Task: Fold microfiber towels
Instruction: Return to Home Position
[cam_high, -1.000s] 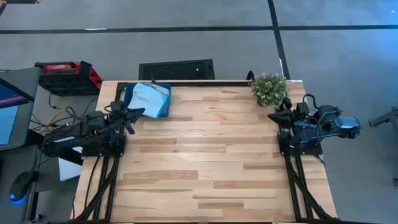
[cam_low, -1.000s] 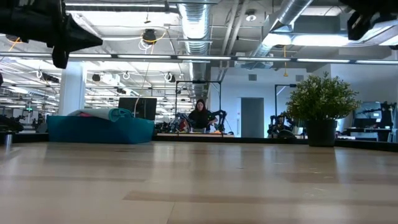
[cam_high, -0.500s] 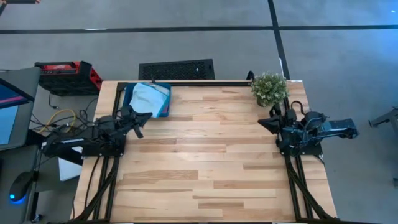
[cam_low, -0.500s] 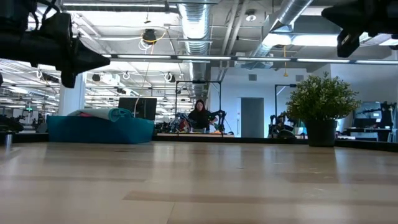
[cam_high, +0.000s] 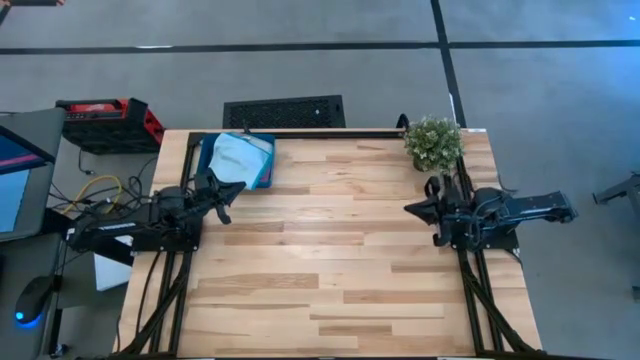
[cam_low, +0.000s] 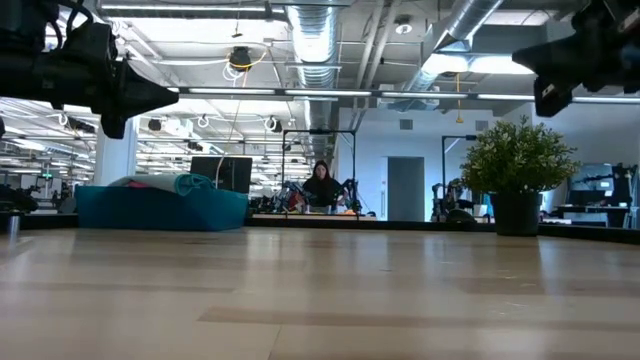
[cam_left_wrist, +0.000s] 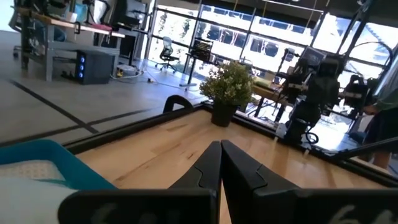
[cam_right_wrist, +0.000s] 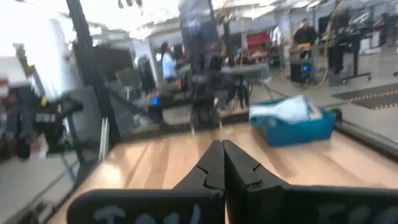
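The folded microfiber towels (cam_high: 238, 158) are lying flat in a stack inside the teal tray (cam_high: 268, 168), in the upper left part of the table (cam_high: 330, 260) in the high view. A light blue towel is sitting on top, its edges slightly skewed against the tray's walls. The tray's longer side is running left to right across the frame. In the low view the stack (cam_low: 165, 183) is rising just above the tray rim at the left, with a pink edge showing beside a blue-green fold.

The left gripper (cam_high: 237, 186) is hovering just below and beside the tray's lower edge, pointing toward the right of the frame, apart from the cloths. Its fingers (cam_left_wrist: 208, 165) are pressing together with nothing between them. The right gripper (cam_high: 409, 209) is hanging over the table's right side, well apart from the tray and pointing left. Its fingers (cam_right_wrist: 214, 163) are likewise meeting, empty.

A potted plant (cam_high: 433, 143) is standing at the table's upper right corner, just above the right arm. A person (cam_low: 323, 188) is sitting far off in the room behind the table.
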